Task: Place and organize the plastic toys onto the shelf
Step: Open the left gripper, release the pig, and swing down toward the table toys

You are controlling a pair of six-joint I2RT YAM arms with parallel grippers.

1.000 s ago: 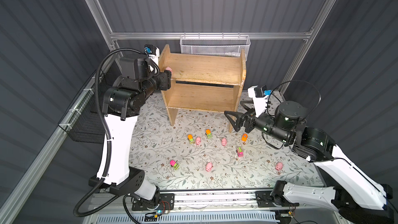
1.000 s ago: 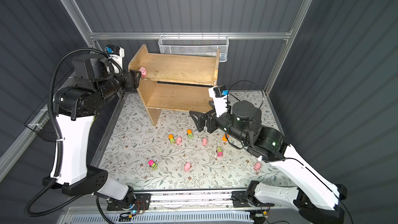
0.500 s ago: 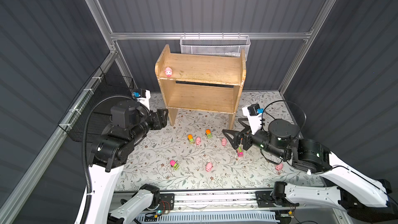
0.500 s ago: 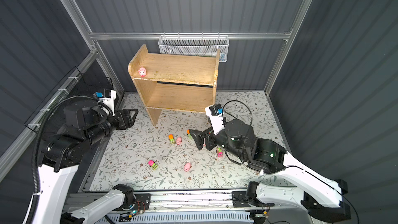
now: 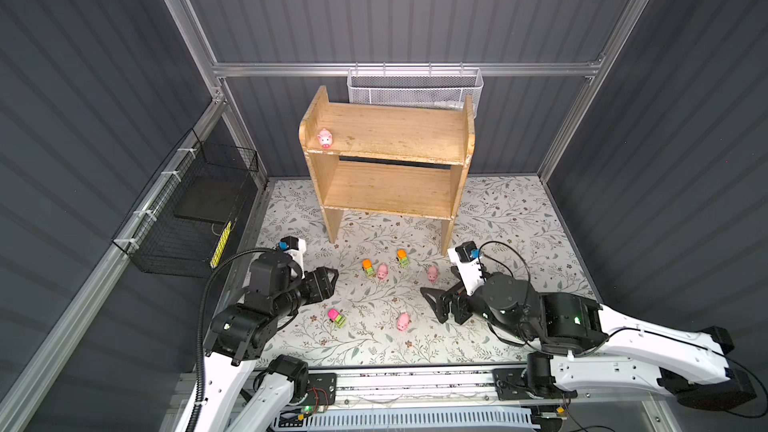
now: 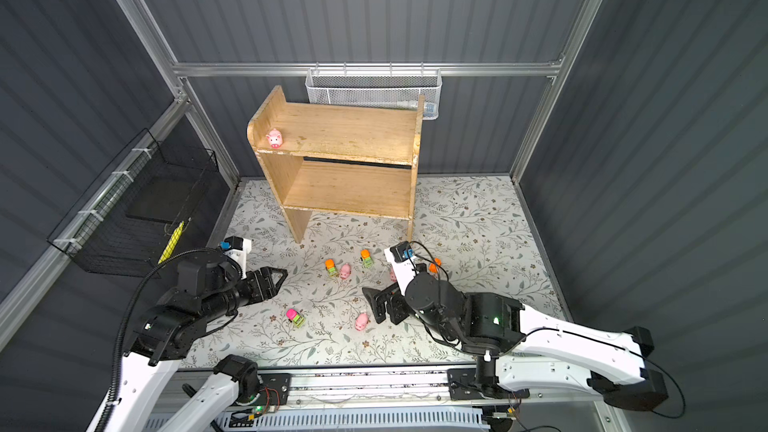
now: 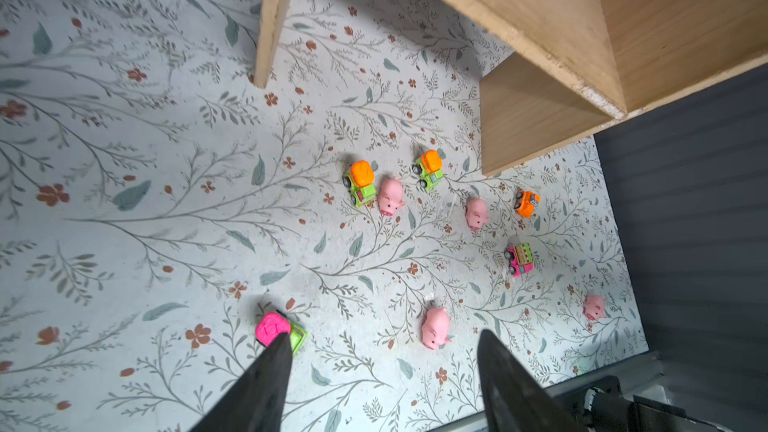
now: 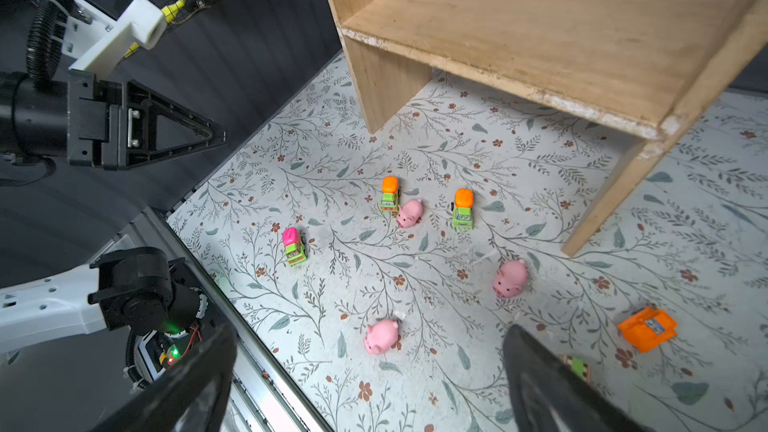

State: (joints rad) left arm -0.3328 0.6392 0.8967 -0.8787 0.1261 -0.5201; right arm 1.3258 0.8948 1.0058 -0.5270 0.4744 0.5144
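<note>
Enclosure of dark ribbed walls [image 5: 415, 6] on an aluminium frame [image 5: 395, 69]. The floor is a floral mat [image 5: 511, 209], closed in by walls at the rear and both sides and by a front rail [image 5: 415, 380]. The shelf [image 5: 399, 130] stands at rear centre with its legs on the mat. It is just in front of a white mesh basket [image 5: 415, 91] hung from the frame. A black wire basket [image 5: 187, 209] hangs on the left wall.

The shelf's lower tier is bare. In both top views its upper tier carries one shelf pig [image 5: 325, 138] at the left end, near the rounded side panel. Open mat lies right of the shelf, along the rear right, and at front centre toward the rail.

The other toys are scattered in front of the shelf legs:
- The left orange-topped truck [image 5: 367, 268] is just beside the paired pig [image 5: 382, 271].
- The right orange-topped truck [image 5: 402, 258] and the middle pig [image 5: 432, 273] lie further right.
- The left wrist view also shows the orange vehicle [image 7: 526, 203], the pink-and-lime vehicle [image 7: 519, 259] and the far pig [image 7: 594, 306].

The left gripper [image 5: 332, 278] hangs over the mat's left edge. Its jaws are parted and hold nothing, and the pink-topped truck [image 5: 336, 317] lies near but apart. The right gripper [image 5: 432, 305] hangs over front centre. Its jaws are spread wide and hold nothing, and the front pig [image 5: 402, 321] lies well below its fingertips, apart.
</note>
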